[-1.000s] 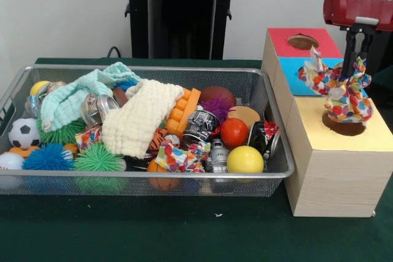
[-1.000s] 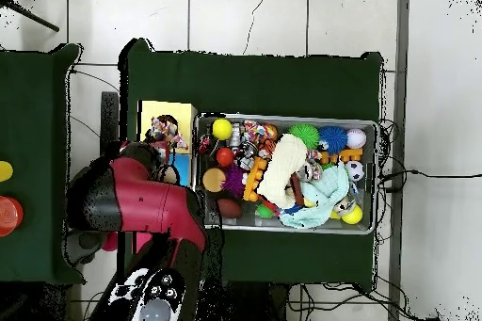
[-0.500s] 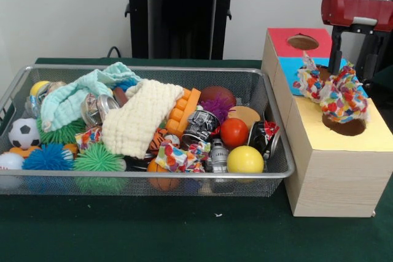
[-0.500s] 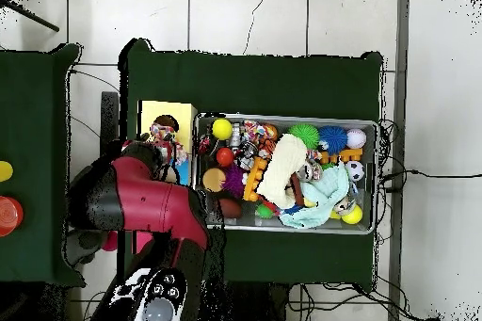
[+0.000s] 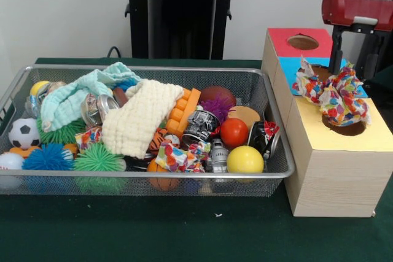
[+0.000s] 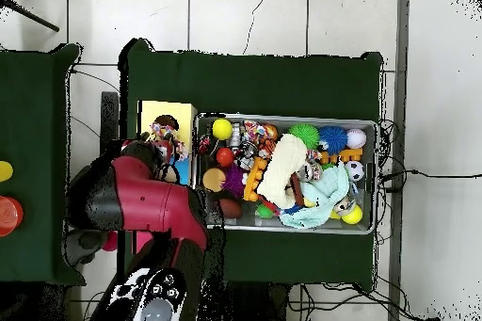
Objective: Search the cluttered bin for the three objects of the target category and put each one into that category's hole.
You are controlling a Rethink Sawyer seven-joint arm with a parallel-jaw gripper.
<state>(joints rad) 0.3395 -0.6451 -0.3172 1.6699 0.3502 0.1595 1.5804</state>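
1 confetti cloth [image 5: 333, 94] on yellow hole [image 5: 345, 128], gripper [image 5: 353, 53] behind

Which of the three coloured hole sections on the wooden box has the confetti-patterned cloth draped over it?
The yellow section, nearest the camera; the confetti-patterned cloth overlaps its hole, while the red section's hole is clear.

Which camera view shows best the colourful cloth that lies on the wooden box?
The front view: the colourful cloth lies bunched over the rim of the yellow hole, with the wooden box seen whole. The overhead view shows the cloth only as a small patch beside the red arm.
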